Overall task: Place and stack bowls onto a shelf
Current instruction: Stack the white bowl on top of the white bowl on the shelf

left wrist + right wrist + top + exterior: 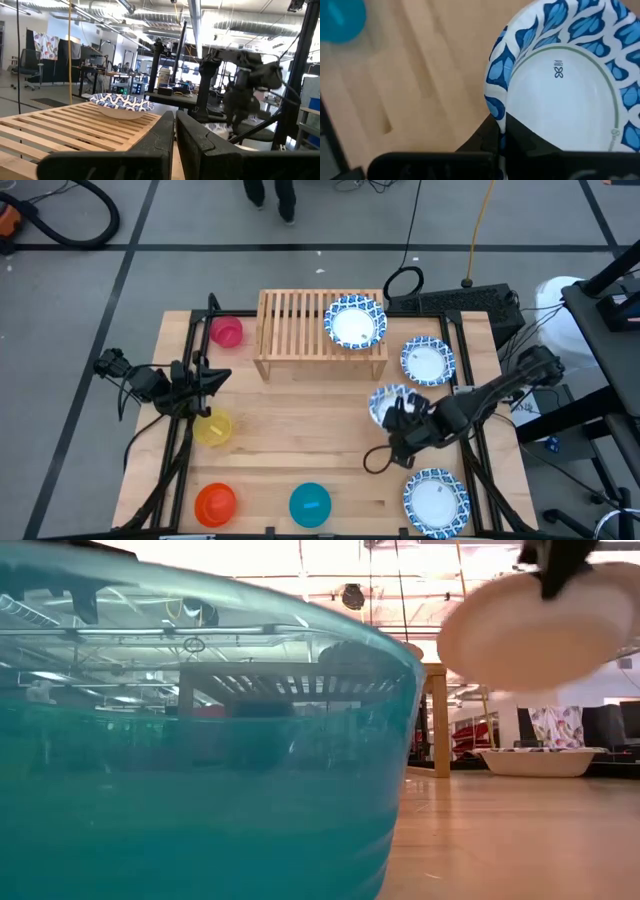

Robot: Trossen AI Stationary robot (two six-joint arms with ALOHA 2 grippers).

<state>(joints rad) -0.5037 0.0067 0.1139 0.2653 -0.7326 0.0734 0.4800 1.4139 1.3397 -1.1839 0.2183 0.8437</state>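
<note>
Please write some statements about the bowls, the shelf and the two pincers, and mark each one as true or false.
1. One blue-patterned bowl sits on the shelf. True.
2. The right pincer grips a blue-patterned bowl by its rim. True.
3. The pink bowl is on the shelf. False: it stands on the table beside the shelf.
4. The left pincer holds the yellow bowl. False: it is shut and holds nothing; the yellow bowl rests on the table near it.
5. The teal bowl is stacked inside the orange-red bowl. False: they stand apart at the table's near edge.
</note>
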